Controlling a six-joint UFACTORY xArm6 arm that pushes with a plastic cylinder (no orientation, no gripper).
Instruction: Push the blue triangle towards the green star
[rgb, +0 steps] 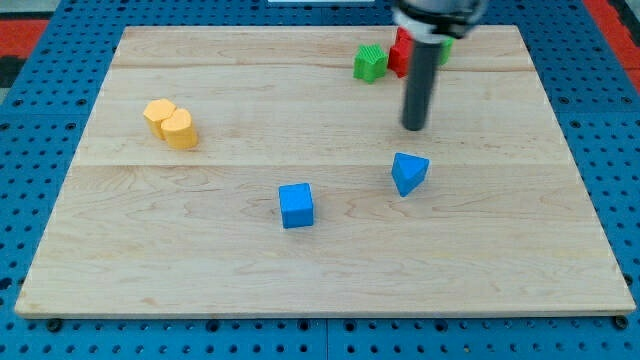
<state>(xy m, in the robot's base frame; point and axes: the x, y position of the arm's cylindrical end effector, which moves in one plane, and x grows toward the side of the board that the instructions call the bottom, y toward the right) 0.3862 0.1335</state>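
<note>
The blue triangle (409, 172) lies right of the board's middle. My tip (414, 128) stands just above it in the view, a small gap apart, not touching. A green block (370, 62), its shape unclear, maybe the star, sits near the view's top, beside a red block (400, 55) that the rod partly hides. A second bit of green (443, 47) shows right of the rod, mostly hidden.
A blue cube (296, 205) lies left of the triangle, lower in the view. Two yellow blocks (171, 124), a hexagon and a heart, sit at the view's left. The wooden board (320, 270) rests on a blue pegboard.
</note>
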